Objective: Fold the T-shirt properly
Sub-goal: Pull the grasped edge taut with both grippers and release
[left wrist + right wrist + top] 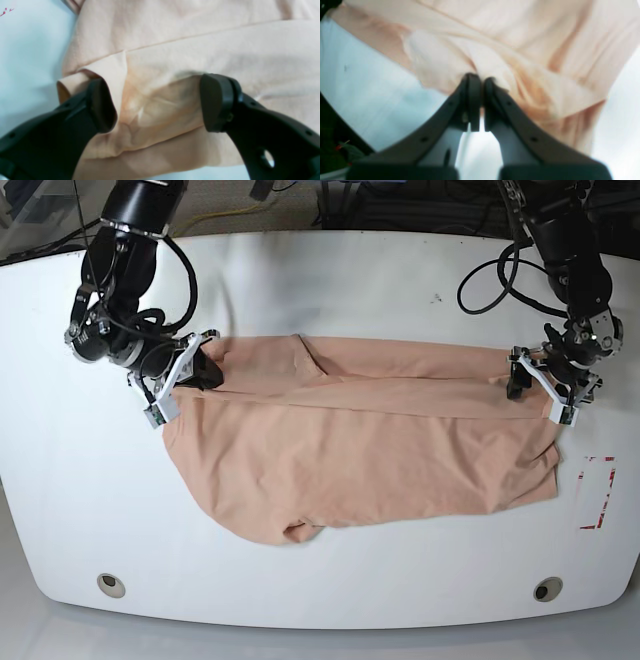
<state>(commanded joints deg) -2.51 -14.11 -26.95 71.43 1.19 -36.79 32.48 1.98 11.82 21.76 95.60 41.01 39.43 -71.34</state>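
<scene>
The peach T-shirt (370,450) lies spread across the middle of the white table (330,290), with a long fold line running along its far part. On the left of the base view, my right gripper (205,370) holds the shirt's far-left corner. The right wrist view shows that gripper (481,81) shut, with a bunch of the T-shirt (520,50) pinched between its tips. My left gripper (530,380) is at the shirt's far-right edge. Seen from the left wrist, it (158,102) stands open, its fingers (101,105) wide apart on either side of a raised fold of the T-shirt (200,45).
A red tape outline (597,492) marks the table just right of the shirt. Two round holes (112,584) (547,589) sit near the front edge. Cables (490,280) hang from the arm at the back right. Bare table (30,50) shows right of the left gripper.
</scene>
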